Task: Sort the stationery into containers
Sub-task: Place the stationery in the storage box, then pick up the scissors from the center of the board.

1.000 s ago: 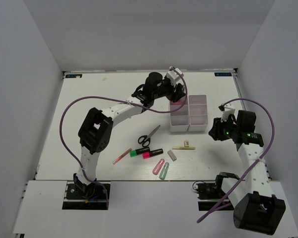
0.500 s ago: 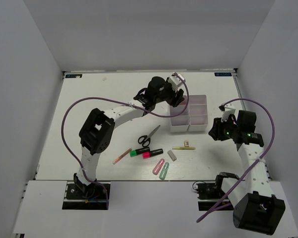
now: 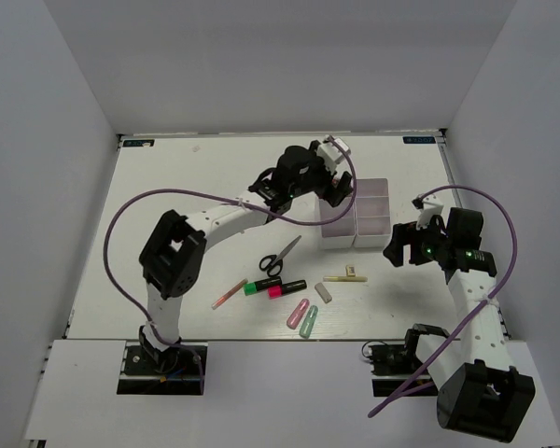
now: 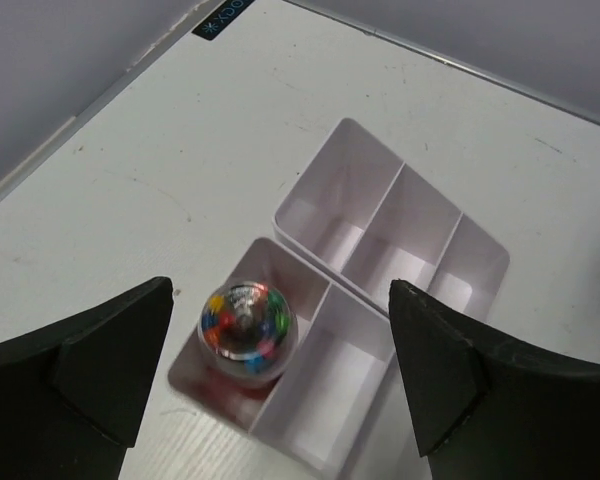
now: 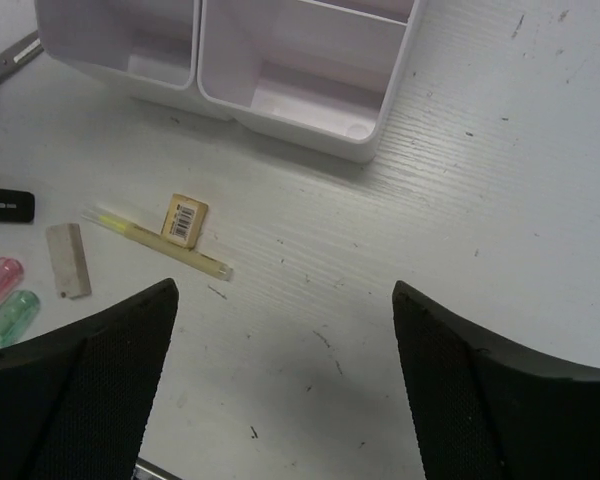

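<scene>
from your left, the pen [image 3: 229,294], two highlighters [image 3: 273,288], scissors [image 3: 278,258], erasers [image 3: 298,314] and clip [image 3: 345,277] all lie loose on the table [image 3: 168,187] near the trays [image 3: 373,224], not yet sorted. your left gripper [image 3: 341,193] hangs over the left tray, fingers spread and empty, with the round piece [image 4: 245,322] lying in an end compartment below, so that drop looks done. your right gripper [image 3: 395,248], also spread with nothing in it, hovers near the clip; next you'd lower there, set the fingers across its thin body and pinch
</scene>
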`<state>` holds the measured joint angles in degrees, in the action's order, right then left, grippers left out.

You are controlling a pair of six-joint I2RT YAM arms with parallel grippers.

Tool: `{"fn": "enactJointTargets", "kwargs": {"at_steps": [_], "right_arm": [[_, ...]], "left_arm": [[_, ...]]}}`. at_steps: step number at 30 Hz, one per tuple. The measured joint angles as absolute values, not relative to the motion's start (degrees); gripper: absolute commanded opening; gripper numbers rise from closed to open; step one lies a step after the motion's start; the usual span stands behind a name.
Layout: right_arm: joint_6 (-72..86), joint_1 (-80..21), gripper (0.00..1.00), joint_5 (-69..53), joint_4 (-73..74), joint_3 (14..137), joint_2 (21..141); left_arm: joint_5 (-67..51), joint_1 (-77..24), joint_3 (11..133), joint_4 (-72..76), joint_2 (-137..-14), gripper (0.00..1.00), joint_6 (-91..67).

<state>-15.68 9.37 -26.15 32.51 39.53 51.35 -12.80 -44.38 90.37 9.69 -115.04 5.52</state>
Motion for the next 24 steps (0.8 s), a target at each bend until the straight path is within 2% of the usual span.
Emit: {"fn": "enactJointTargets", "kwargs": {"at_steps": [1, 2, 3, 4, 6, 7, 8, 10, 11, 12, 14, 15, 17, 18, 19, 21, 22, 24], "right_arm": [[-15.9, 9.4, 0.9, -26.3, 32.4, 39.5, 51.3], [-16.3, 9.4, 0.9, -26.6, 32.5, 39.5, 51.2], [-16.6, 9.4, 0.89, -27.0, 32.5, 39.5, 51.1], [-17.1, 9.4, 0.61, -28.1, 32.6, 39.5, 50.9], [-18.7, 9.4, 0.09, -31.0, 33.0, 39.5, 50.5], [-19.8, 9.3, 0.0, -33.1, 33.5, 39.5, 50.5], [-21.1, 9.3, 0.0, -35.8, 34.4, 39.6, 50.5], [-24.8, 9.2, 0.0, -41.6, 36.9, 39.7, 50.7], [-27.8, 9.0, 0.05, -45.5, 38.9, 39.9, 51.0], [-31.2, 8.7, 0.42, -49.1, 41.1, 40.3, 51.5], [-37.8, 7.8, 0.52, -55.2, 45.1, 41.0, 52.8], [-40.2, 7.3, 0.57, -57.4, 46.9, 41.6, 53.6], [-44.0, 6.0, 0.56, -61.0, 49.3, 43.1, 55.8], [-44.7, 5.5, 0.54, -62.2, 49.8, 43.8, 56.6], [-45.1, 5.0, 0.54, -63.2, 49.7, 44.4, 57.2], [-44.5, 4.3, 0.54, -64.2, 48.9, 44.6, 57.2], [-43.8, 4.0, 0.54, -64.4, 48.3, 44.4, 56.8], [-42.3, 3.9, 0.54, -64.5, 46.0, 43.1, 55.0]], "left_arm": [[-12.3, -44.5, 88.5, 9.7, -113.2, 0.9, 5.1], [-11.3, -44.6, 86.4, 9.4, -110.7, 0.7, 4.5], [-10.5, -44.7, 84.2, 8.2, -107.5, 0.15, 3.8], [-9.3, -44.8, 82.6, 6.4, -104.3, 0.0, 2.9], [-6.5, -44.8, 81.3, 0.1, -96.7, 0.0, 1.1], [-5.1, -44.8, 81.5, -3.6, -93.1, 0.0, 0.1], [-3.5, -44.7, 81.7, -8.1, -89.2, 0.0, -1.0], [-1.2, -44.2, 81.6, -16.5, -82.5, 0.47, -3.1], [-0.4, -43.7, 81.1, -20.6, -79.6, 0.69, -4.4], [0.3, -42.9, 79.9, -24.7, -76.9, 0.81, -5.6], [0.3, -40.5, 75.7, -31.1, -73.4, 0.89, -8.1], [0.4, -39.0, 72.6, -34.2, -72.1, 0.9, -9.2], [-0.2, -35.7, 65.5, -38.4, -71.7, 0.83, -11.1], [-0.4, -34.2, 62.2, -39.9, -72.3, 0.76, -12.0], [-0.6, -33.0, 59.4, -41.3, -73.3, 0.6, -12.6], [-1.0, -31.5, 55.7, -43.6, -75.8, 0.49, -13.2], [-1.3, -31.3, 55.4, -44.8, -77.3, 0.37, -13.1], [-2.2, -31.5, 56.5, -45.6, -80.4, 0.35, -12.8]]}}
